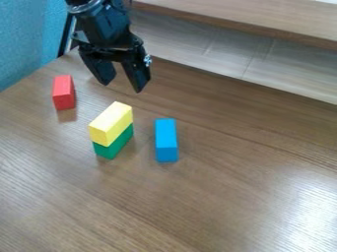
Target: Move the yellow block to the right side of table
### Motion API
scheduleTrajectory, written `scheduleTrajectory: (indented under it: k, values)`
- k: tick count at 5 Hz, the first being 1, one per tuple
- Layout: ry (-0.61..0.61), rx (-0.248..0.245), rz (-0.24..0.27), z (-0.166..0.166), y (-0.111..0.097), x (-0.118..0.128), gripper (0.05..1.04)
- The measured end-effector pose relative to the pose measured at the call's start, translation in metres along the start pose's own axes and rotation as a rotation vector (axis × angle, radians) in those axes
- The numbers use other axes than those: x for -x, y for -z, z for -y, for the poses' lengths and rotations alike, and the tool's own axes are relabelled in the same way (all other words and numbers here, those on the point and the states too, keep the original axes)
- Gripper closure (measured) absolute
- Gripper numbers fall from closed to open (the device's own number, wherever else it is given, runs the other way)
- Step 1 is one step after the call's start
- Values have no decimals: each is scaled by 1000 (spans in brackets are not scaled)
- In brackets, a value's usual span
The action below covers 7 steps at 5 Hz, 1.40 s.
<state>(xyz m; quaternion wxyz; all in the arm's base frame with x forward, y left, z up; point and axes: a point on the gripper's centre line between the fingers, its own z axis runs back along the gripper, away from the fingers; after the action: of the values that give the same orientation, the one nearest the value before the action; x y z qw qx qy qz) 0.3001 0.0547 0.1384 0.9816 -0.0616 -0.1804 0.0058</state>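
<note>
Camera view: the yellow block is lying lengthwise on top of the green block, below the fingers in the view. Its long axis is running from lower left to upper right, one end face pointing toward the lower left, and the green block is following the same line beneath it. The black gripper is hanging above the table, its two fingers standing wide apart and pointing down, holding nothing and touching neither block. Left of the fingers, the red block is resting on the table; to their lower right, the blue block is sitting with its long axis running up the view. Brown wood grain is covering the table, with light glaring at lower right. Beyond the fingers, a blue wall is rising at upper left.
</note>
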Motion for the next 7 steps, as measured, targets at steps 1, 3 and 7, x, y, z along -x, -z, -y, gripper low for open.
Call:
scheduleTrajectory:
  k: [1,3,7]
  values:
    - [-6,5,-25,-1,7,3,82]
    - [1,-42,-77,-12,15,5,82]
    - [19,-87,-164,-30,39,22,82]
